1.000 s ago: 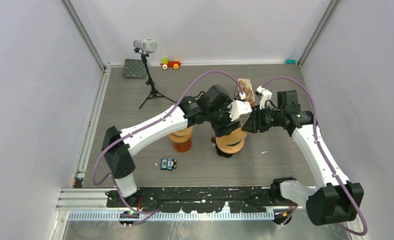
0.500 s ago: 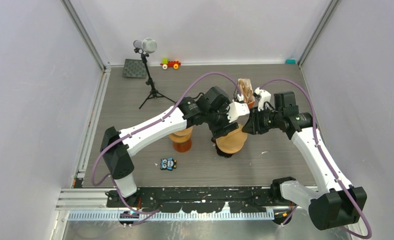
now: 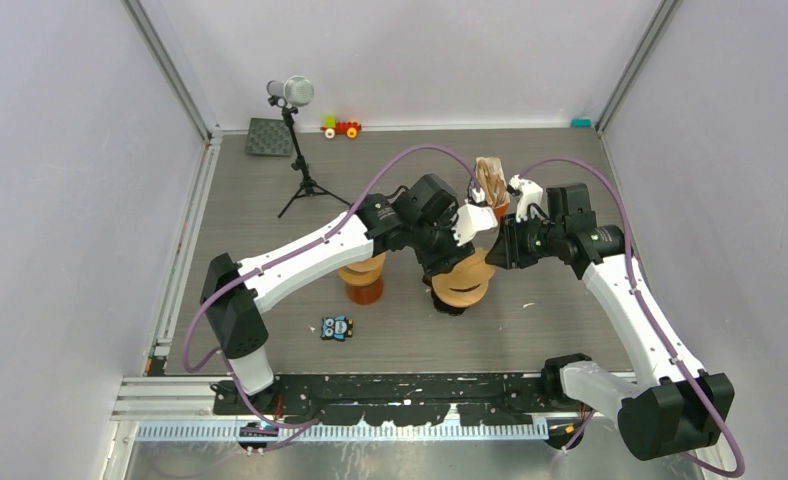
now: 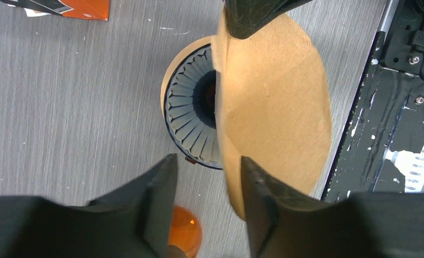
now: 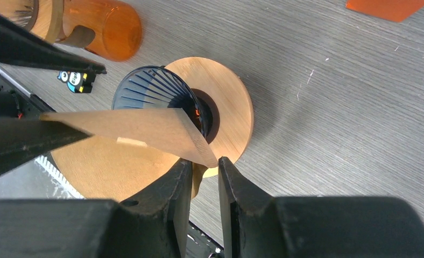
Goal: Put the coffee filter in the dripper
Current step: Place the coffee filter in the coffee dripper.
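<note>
- Presently the right pincer (image 5: pixel 204 164) is pinched narrow on a corner of the coffee filter (image 5: pixel 124 134). The brown paper runs straight into the slit between its jaws.
- Left pincer (image 4: pixel 209 161) stands partly parted, with bench wood and a bit of orange showing through the gap. The filter's folded edge lies along the inner face of one finger (image 4: pixel 263 215). Whether it presses there I cannot tell.
- Filter is a brown, fan-shaped paper, held up off the bench and tilted, between the two pincers. In the right wrist view one flap is lifted away from the other.
- It overhangs roughly half of the dripper's mouth and is not seated in it.
- Dripper (image 4: pixel 191 115) is a dark ribbed cone set in a round wooden collar (image 5: pixel 226 102). It sits directly under both pincers, about mid-bench.
- Orange cup (image 5: pixel 110 24) with a wooden band stands just beside the dripper, on the left arm's side. From above, the left arm partly covers it.
- Small owl-faced toy (image 3: pixel 336 327) lies flat on the bench (image 3: pixel 240 200), near the cup and toward the arm bases.
- Orange packet (image 4: pixel 64 8) lies on the wood near the dripper, cut off by the edge of both wrist views.
- At the far edge are a microphone on a tripod (image 3: pixel 292 92), a dark square pad (image 3: pixel 269 137) and a toy car (image 3: pixel 341 127). All three are well apart from the dripper.
</note>
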Controlling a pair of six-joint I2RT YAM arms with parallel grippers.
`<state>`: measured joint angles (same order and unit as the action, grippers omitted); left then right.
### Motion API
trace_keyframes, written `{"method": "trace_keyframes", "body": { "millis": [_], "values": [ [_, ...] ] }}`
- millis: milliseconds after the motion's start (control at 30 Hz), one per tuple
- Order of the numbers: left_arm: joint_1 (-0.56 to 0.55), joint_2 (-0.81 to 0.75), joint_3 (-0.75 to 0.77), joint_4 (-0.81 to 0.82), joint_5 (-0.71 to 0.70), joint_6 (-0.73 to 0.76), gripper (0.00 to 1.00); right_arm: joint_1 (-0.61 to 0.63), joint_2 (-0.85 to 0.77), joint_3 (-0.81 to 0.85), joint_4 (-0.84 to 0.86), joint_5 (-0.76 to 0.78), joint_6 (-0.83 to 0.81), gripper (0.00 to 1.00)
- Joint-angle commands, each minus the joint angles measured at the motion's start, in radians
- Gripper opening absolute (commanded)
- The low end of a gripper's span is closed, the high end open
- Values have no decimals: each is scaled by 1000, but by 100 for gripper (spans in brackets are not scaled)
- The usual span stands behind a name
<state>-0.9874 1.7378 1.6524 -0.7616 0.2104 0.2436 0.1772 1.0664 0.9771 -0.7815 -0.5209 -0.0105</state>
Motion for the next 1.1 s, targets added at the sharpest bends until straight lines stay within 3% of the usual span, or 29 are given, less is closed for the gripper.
{"method": "trace_keyframes", "body": {
  "millis": [0,233,400,467,600,1067],
  "values": [
    [0,-48,6,-4,19,-3,42,8,-20,28,22,-12,9,30],
    [0,-11,50,-31,55,30,12,13,-31,34,18,-27,9,35],
    [1,10,74,-53,80,59,0,12,-30,48,5,-7,-1,45],
    [1,18,81,-64,89,72,0,13,-27,59,-12,0,-20,54],
    [3,37,107,-94,113,98,0,12,-22,88,-36,7,-64,62],
    [12,73,147,-146,171,202,0,12,43,77,-61,-53,-128,59]
  ]
}}
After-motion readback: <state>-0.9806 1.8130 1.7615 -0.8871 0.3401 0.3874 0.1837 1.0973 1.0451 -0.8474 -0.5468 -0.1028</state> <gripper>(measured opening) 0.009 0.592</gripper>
